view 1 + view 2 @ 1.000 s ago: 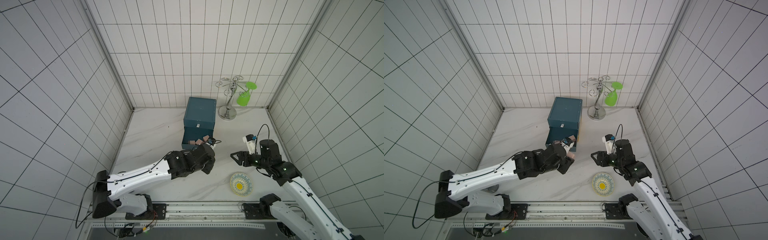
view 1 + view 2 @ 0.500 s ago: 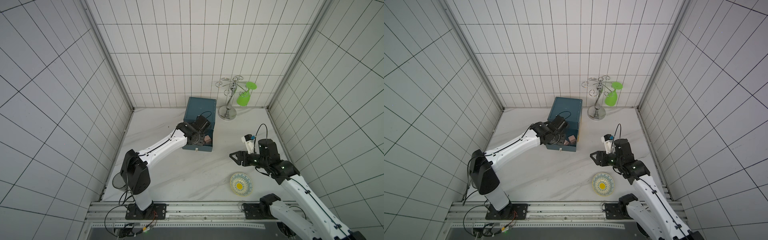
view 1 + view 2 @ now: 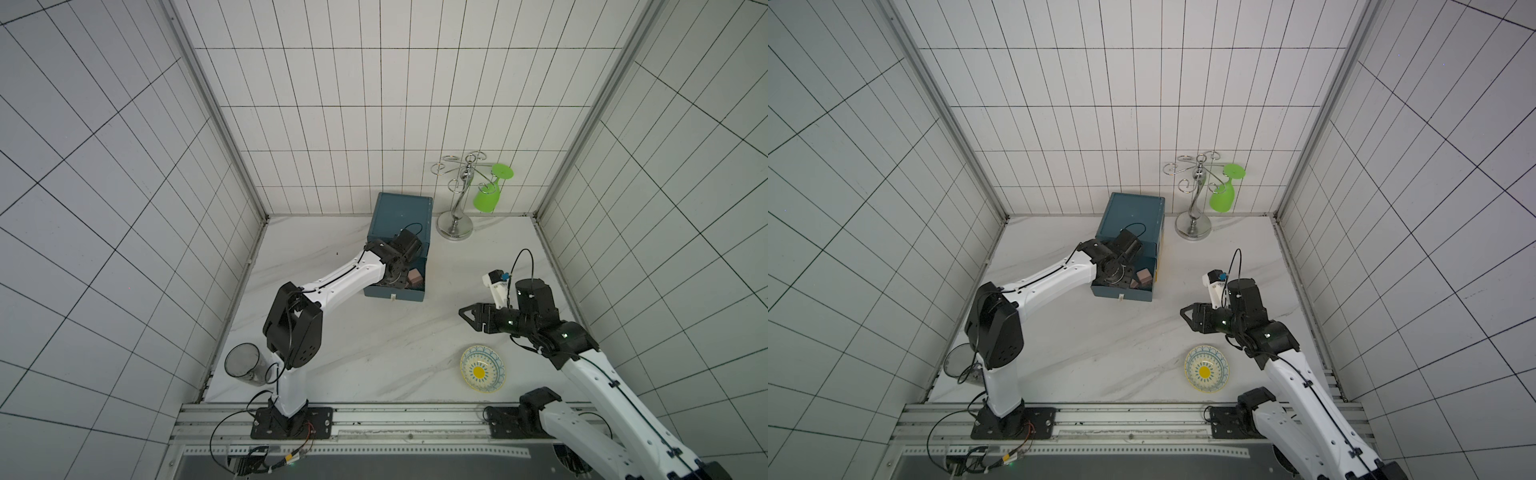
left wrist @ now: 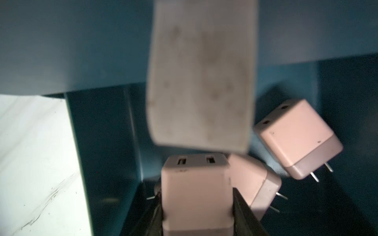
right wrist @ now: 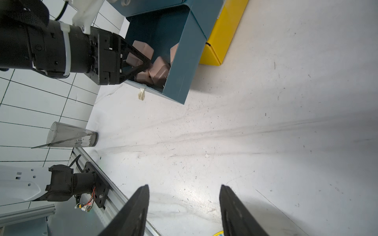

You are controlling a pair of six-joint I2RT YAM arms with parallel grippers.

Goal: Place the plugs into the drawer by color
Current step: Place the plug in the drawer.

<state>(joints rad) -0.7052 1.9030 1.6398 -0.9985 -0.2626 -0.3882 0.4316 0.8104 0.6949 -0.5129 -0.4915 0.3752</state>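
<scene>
Left pincer (image 4: 196, 194) clamps a pinkish-beige plug (image 4: 194, 179) inside the drawer (image 4: 102, 143), apparently touching a neighbouring plug (image 4: 252, 179).

Four pink plugs (image 4: 196, 194) (one drawer (image 3: 409, 295)).

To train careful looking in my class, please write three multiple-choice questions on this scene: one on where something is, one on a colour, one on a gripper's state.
1. Where is the left gripper? A over the dish; B inside the open drawer; C beside the rack.
2. What colour are the plugs in that drawer? A pink; B green; C yellow.
3. How is the right gripper? A shut on a plug; B shut on a cup; C open and empty.
Answers: 1 B, it reaches in between the drawer walls, gripping a plug; 2 A, every plug in the left wrist view is pink; 3 C, its jaws stand apart over bare table.
</scene>
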